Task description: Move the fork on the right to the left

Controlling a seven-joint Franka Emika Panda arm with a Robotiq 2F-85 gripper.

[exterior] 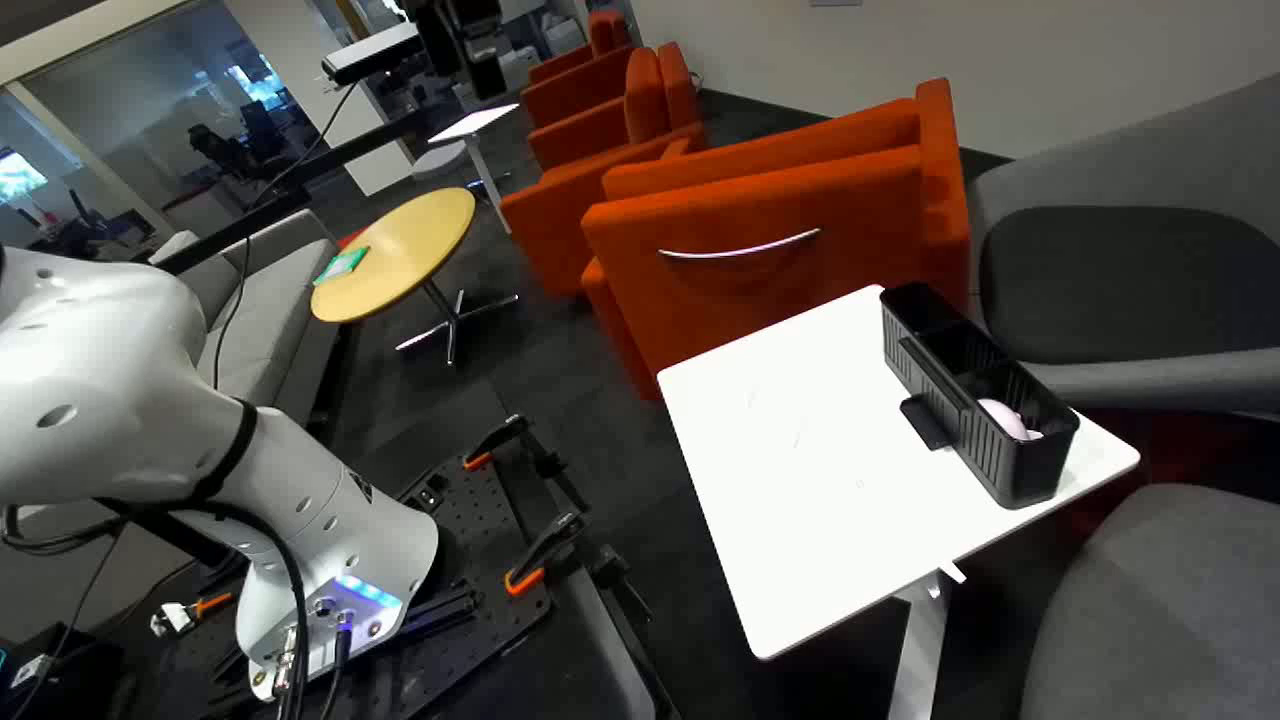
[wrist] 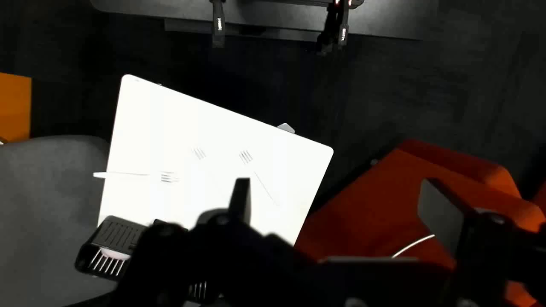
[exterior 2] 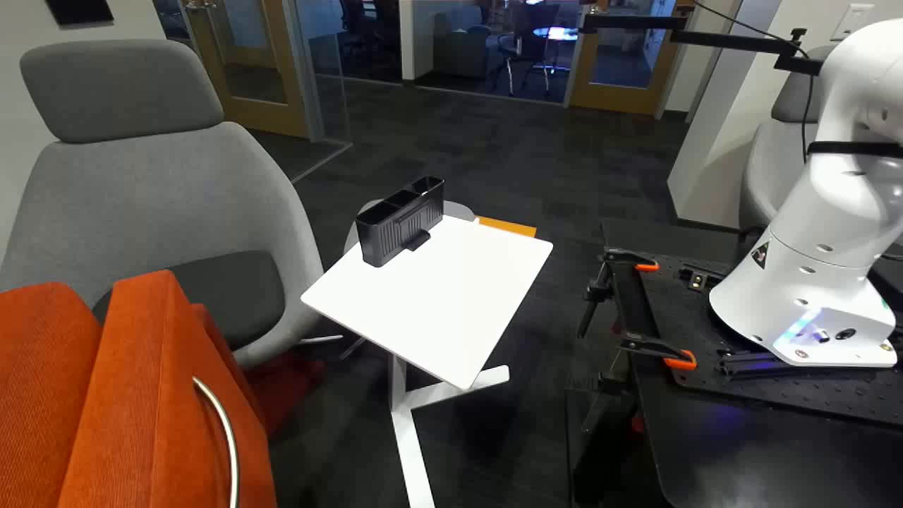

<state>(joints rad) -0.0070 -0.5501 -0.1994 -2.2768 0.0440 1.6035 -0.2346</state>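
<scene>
Several thin white forks lie on the white table point(wrist: 145, 128) and barely stand out. In the wrist view, the rightmost fork point(wrist: 245, 157) lies tilted, tines toward the table's upper edge. A middle fork point(wrist: 198, 153) shows only faint tines. The leftmost fork point(wrist: 168, 177) lies sideways, its handle past the table's left edge; that handle also sticks out in an exterior view point(exterior: 952, 572). My gripper point(wrist: 335, 187) is wide open and empty, well above and apart from the forks. It shows partly at the top of an exterior view point(exterior: 465, 45).
A black caddy point(exterior: 960, 400) with compartments stands along one table edge, also in an exterior view point(exterior 2: 402, 222); a pale pink object point(exterior: 1003, 418) sits in it. An orange armchair point(exterior: 780, 200) and grey chairs point(exterior 2: 141, 190) stand close around the table point(exterior 2: 458, 303).
</scene>
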